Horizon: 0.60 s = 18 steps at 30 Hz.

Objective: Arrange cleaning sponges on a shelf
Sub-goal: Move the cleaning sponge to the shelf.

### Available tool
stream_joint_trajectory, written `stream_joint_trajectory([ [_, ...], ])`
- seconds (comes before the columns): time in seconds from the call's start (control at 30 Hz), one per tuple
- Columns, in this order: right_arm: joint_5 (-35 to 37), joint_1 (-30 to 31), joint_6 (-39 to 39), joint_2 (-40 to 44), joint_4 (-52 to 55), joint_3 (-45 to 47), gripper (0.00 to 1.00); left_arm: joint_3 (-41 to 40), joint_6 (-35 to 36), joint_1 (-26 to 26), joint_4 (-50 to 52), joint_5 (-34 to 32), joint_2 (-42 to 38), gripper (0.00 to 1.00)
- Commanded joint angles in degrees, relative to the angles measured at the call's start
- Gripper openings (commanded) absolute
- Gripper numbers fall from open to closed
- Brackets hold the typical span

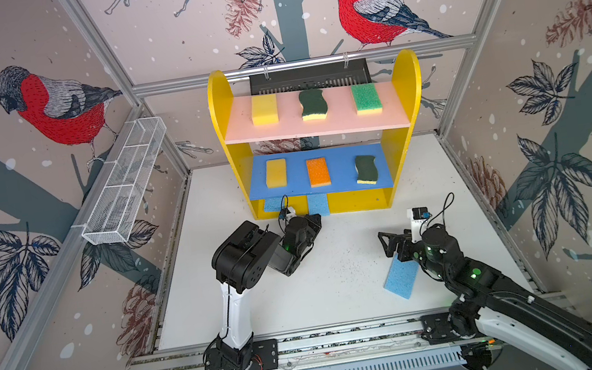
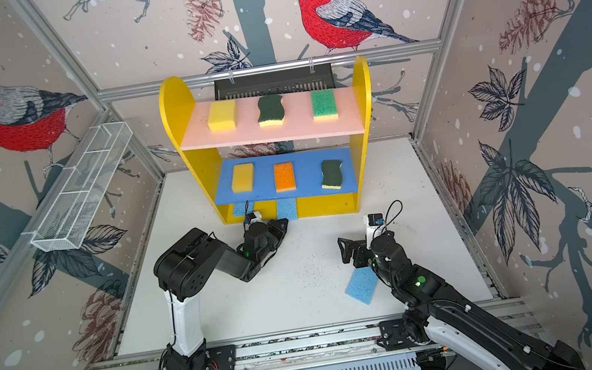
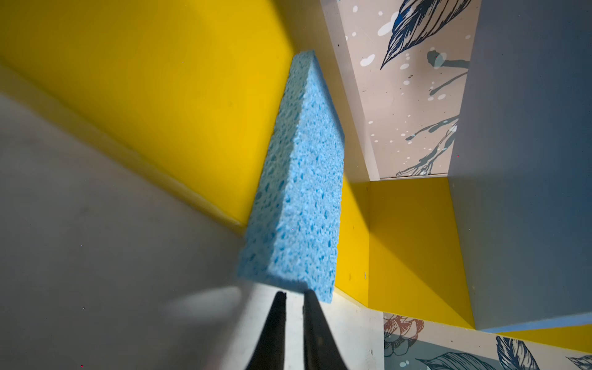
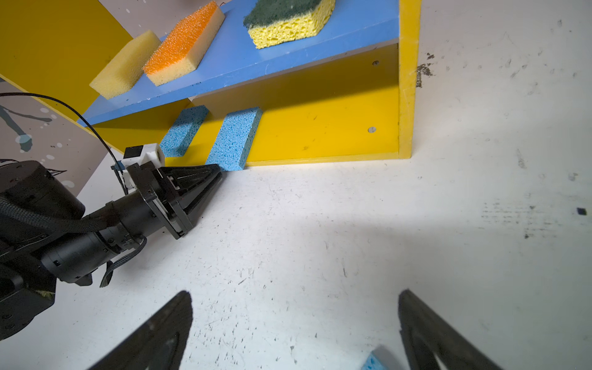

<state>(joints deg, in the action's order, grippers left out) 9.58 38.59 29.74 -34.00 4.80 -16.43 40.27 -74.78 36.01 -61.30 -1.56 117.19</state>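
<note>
1. Left gripper (image 4: 219, 173): pressed nearly together, only a slit between the fingers (image 3: 316, 330) in the left wrist view, pinching nothing. Tips right at the near end of the middle light-blue sponge (image 1: 318, 204); touching or not, impossible to tell.
2. Middle light-blue sponge: flat on the yellow bottom level of the shelf (image 1: 223, 125), near end at the front edge, low in the centre of both top views.
3. Just to its left, apart: left light-blue sponge (image 1: 272, 205), also on the bottom level. Mostly hidden in both top views under the overhanging blue middle board (image 1: 340, 175) and behind the left wrist's white camera mount and cable.
4. Right gripper (image 1: 393, 245): spread wide, holding nothing, lower right of both top views, over the upper end of the loose light-blue sponge (image 1: 398, 279). Sponge flat on the white table (image 1: 339, 278), well apart from the shelf, upper right corner covered by the arm; only a corner (image 4: 373, 362) at the bottom edge of the right wrist view.
5. On the blue middle board, left to right, all apart: lower yellow block (image 1: 276, 173), orange-topped sponge (image 1: 318, 172), lower wavy sponge (image 1: 366, 170).
6. On the pink upper board (image 1: 318, 128), same order: upper yellow block (image 1: 264, 109), upper wavy sponge (image 1: 312, 104), bright-green-topped sponge (image 1: 367, 98).
7. Behind the shelf top, upper centre: black slotted tray (image 1: 308, 76). Along the left wall: white wire-mesh basket (image 1: 125, 186).
</note>
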Motion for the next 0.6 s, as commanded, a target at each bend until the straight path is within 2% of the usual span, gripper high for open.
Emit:
stream_joint_trajectory([
  [0.0,-0.1,-0.1,-0.7,0.1,-0.9,0.2,1.0,0.7,0.0,-0.1,0.8,-1.1,0.4,0.14],
  [0.57,-0.2,-0.4,-0.9,0.2,-1.1,0.4,1.0,3.5,-0.6,-0.2,-0.8,-2.9,4.1,0.11],
])
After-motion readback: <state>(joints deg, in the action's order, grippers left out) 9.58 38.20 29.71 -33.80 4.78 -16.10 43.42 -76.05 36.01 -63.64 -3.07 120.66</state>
